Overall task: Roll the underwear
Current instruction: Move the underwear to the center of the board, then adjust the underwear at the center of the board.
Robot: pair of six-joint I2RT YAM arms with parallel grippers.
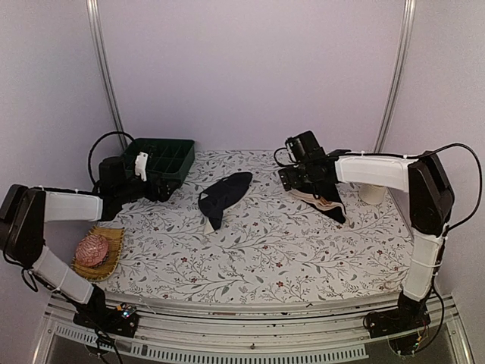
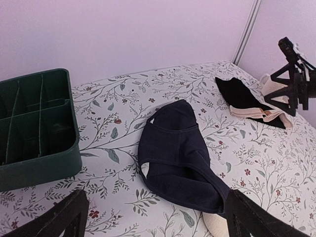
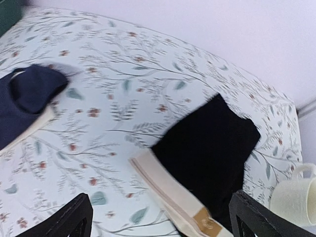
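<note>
1. The left gripper (image 2: 157,200) stands wide open along the bottom edge of its wrist view and grips nothing. The navy underwear (image 2: 173,158) lies mid-frame on the floral table (image 2: 256,173).
2. The right gripper (image 3: 158,210) is also spread wide and empty. The black underwear (image 3: 210,140) with a cream-beige waistband lies at the lower right of the frame, near a white cup (image 3: 296,197).
3. In the overhead view, the green tray (image 1: 161,158) sits upper left and the pink ball (image 1: 92,249) lower left.

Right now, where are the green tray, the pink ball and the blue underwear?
green tray (image 2: 39,170): left wrist view, front wall.
pink ball (image 1: 92,249): top view, its middle.
blue underwear (image 2: 173,148): left wrist view, its middle.
</note>
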